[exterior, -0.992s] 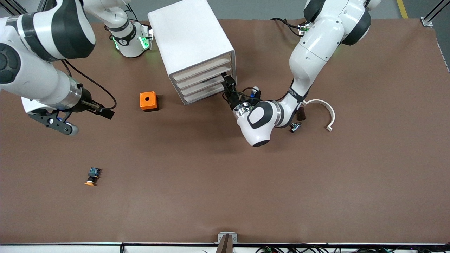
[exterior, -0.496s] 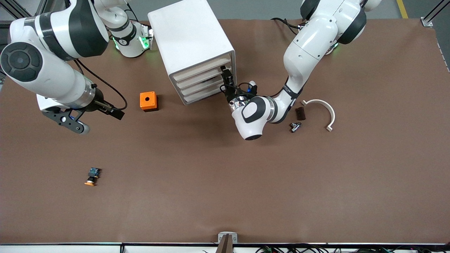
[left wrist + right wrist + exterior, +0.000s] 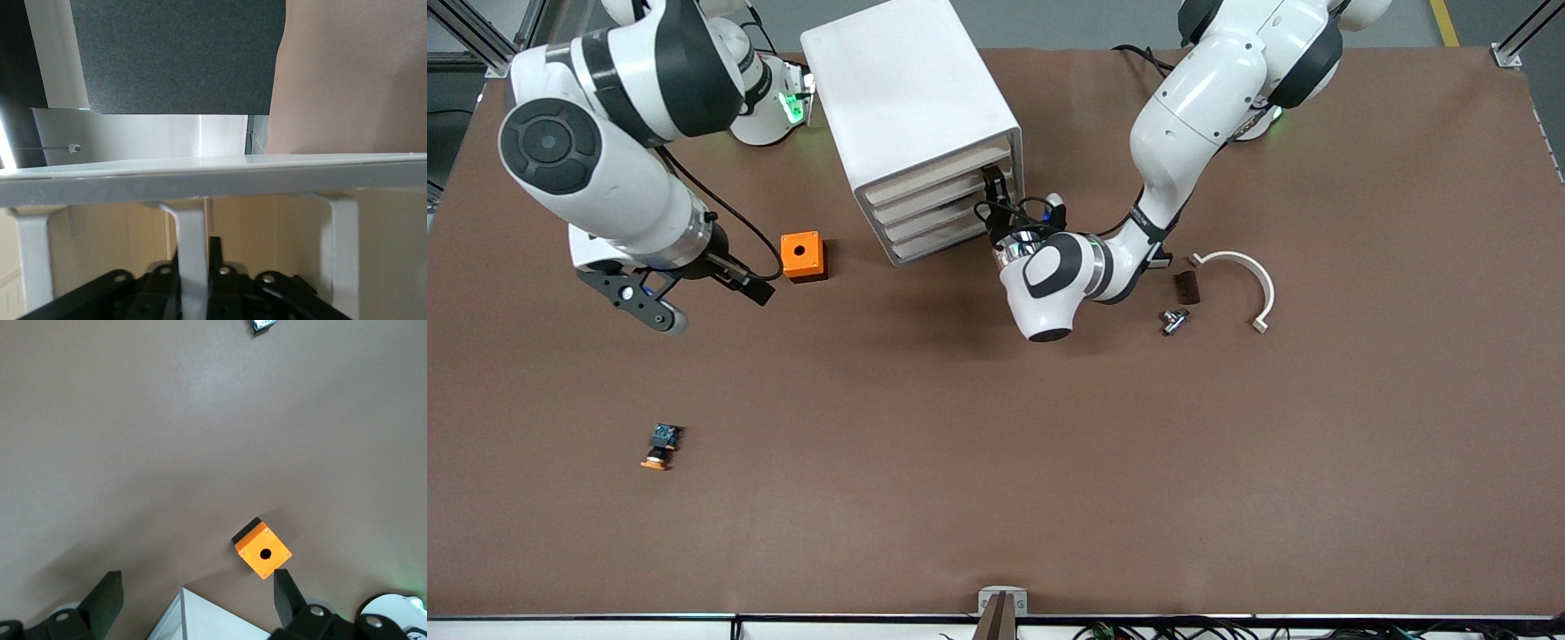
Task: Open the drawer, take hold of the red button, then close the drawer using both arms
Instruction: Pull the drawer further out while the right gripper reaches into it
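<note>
My left gripper (image 3: 996, 197) is at the front of the drawer cabinet (image 3: 911, 124), at its drawer fronts on the side toward the left arm's end. My right gripper (image 3: 758, 291) hangs over the counter (image 3: 996, 444) just beside the box with a hole (image 3: 801, 256). A capped push-button (image 3: 660, 446) lies nearer the front camera. A curved bracket (image 3: 1245, 276), a small block (image 3: 1186, 286) and a metal fitting (image 3: 1173, 320) lie toward the left arm's end.
</note>
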You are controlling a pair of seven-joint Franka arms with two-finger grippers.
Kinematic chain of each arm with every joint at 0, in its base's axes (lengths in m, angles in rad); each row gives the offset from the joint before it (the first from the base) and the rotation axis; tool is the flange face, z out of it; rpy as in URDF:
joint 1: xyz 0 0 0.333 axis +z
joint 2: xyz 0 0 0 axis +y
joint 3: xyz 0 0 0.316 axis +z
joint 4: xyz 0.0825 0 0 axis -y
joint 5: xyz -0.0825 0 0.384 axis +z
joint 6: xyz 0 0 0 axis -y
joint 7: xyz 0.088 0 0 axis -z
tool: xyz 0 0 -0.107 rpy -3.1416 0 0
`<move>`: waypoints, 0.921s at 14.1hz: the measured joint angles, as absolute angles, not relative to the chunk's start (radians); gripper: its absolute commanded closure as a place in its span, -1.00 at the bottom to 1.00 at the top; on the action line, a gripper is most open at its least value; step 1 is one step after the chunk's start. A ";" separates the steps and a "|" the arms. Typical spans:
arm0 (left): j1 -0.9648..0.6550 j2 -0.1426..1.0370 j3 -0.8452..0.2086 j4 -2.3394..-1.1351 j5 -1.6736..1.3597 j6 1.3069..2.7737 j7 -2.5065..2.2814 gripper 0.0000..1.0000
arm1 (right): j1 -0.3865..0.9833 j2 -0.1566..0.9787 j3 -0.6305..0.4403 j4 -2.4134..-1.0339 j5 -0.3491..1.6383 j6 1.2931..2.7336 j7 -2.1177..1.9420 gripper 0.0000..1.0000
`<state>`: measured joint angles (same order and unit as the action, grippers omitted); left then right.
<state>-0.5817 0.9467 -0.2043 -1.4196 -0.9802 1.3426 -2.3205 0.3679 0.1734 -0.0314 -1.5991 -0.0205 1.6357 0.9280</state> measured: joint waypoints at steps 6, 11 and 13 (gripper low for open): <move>-0.579 0.947 -0.197 -1.420 -0.980 1.342 -2.327 0.91 | 0.408 0.196 -0.031 -1.614 0.034 1.704 0.996 -1.00; -0.532 0.947 -0.190 -1.417 -0.980 1.336 -2.327 0.85 | 0.525 0.245 -0.030 -1.617 0.062 1.780 1.166 -1.00; -0.494 0.947 -0.190 -1.415 -0.980 1.337 -2.327 0.83 | 0.567 0.268 -0.029 -1.618 0.062 1.806 1.228 -1.00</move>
